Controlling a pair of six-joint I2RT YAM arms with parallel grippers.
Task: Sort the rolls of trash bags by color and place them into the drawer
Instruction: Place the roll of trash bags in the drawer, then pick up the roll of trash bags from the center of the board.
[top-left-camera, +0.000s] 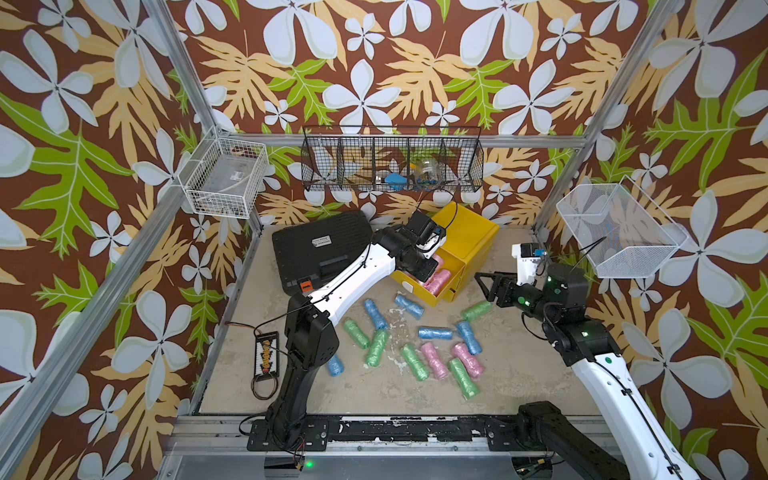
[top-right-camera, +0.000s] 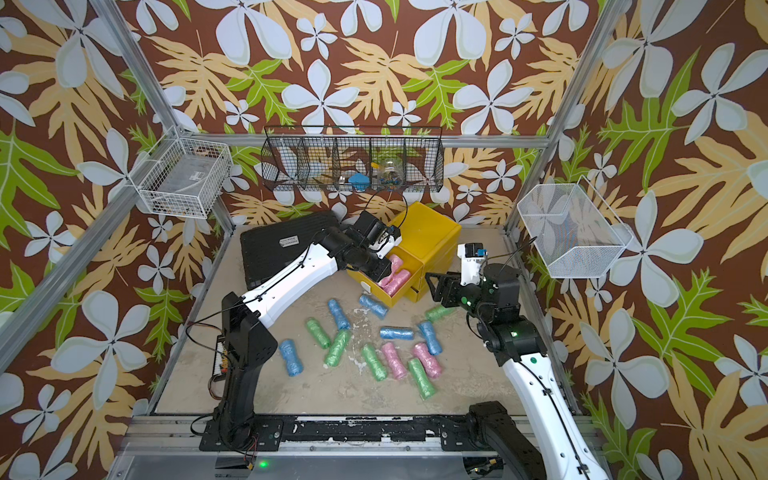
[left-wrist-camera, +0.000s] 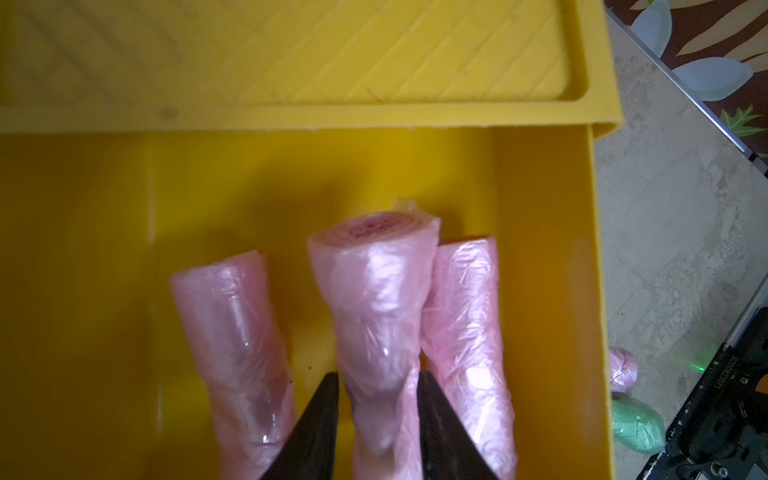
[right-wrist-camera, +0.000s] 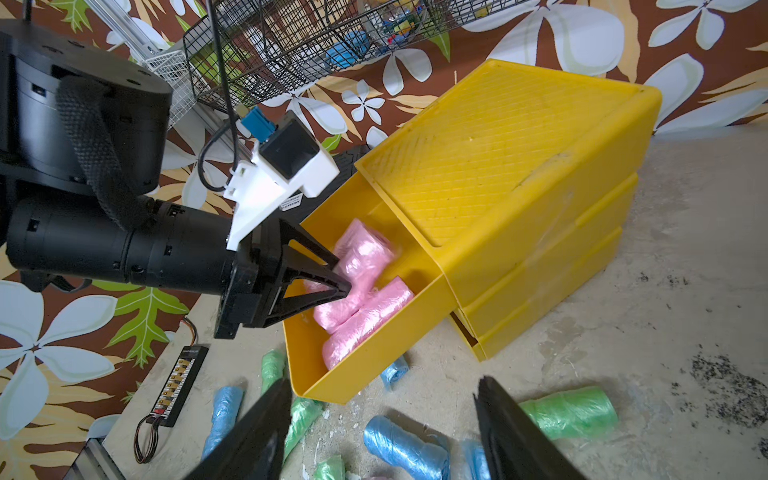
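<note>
Left gripper (left-wrist-camera: 375, 374): around pink roll (left-wrist-camera: 374, 282) in drawer (left-wrist-camera: 540, 270), clamped or freed unclear. Open fully, lift straight. Right gripper (right-wrist-camera: 384, 380): agape, empty.

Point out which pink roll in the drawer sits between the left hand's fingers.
The middle roll of three: it is raised highest, its coiled end shows, and the left hand straddles it.

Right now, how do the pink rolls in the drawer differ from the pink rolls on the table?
Place: the drawer rolls lie in the yellow drawer; the table rolls lie on the table among green rolls and blue rolls. Number: three drawer rolls, two table rolls. The left gripper straddles one drawer roll; no gripper touches the table rolls. Both are pink, pinched mid-length.
</note>
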